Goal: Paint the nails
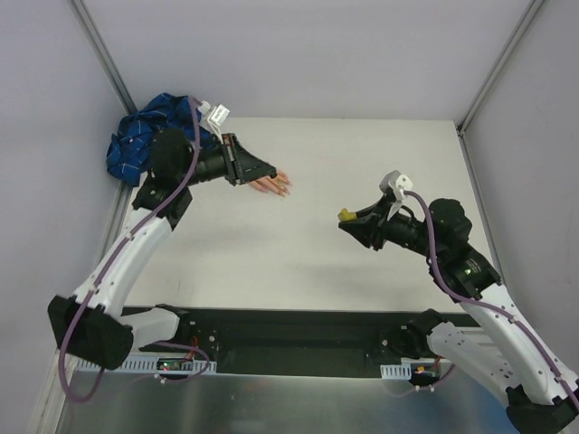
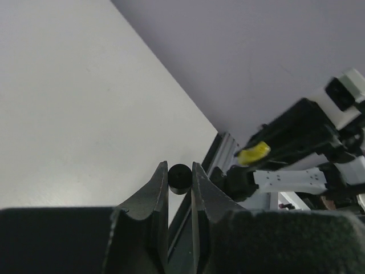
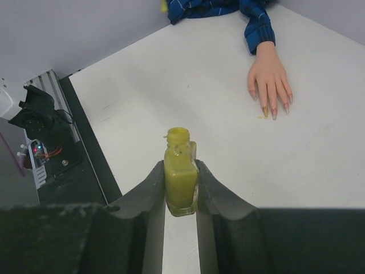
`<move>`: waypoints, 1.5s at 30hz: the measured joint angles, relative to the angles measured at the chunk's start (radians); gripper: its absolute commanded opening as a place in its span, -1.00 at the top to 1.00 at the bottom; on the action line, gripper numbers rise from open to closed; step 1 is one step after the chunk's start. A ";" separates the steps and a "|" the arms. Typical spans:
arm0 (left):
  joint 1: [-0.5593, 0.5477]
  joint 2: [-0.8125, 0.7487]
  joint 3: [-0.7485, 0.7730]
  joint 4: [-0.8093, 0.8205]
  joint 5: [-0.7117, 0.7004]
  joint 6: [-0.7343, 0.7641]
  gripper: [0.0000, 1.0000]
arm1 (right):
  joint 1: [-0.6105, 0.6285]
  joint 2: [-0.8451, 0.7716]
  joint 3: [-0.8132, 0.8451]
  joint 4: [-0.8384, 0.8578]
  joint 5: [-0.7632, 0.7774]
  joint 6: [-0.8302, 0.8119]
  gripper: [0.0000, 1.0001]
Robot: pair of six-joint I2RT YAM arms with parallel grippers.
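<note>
The nails [image 3: 274, 115] are lying at the far left of the table [image 3: 171, 74], on a mannequin hand [image 3: 268, 77] resting flat. The left hand [image 2: 179, 166] is pinching a small black cap [image 2: 178, 181] high above the table. The right hand [image 3: 180, 165] is clamping an open yellow bottle [image 3: 179, 140], well apart to the right.

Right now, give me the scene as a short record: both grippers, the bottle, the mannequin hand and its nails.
left gripper: shut on a small black cap, high above the table
right gripper: shut on the yellow bottle
bottle state: upright, neck open
mannequin hand: palm down on the table, in a blue plaid sleeve
nails: pinkish, one looks yellowish
yellow spot: on the table by the fingertips
</note>
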 measured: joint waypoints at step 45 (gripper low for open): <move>-0.436 0.016 0.257 -0.192 -0.120 0.029 1.00 | 0.013 0.105 0.161 -0.006 -0.324 0.052 1.00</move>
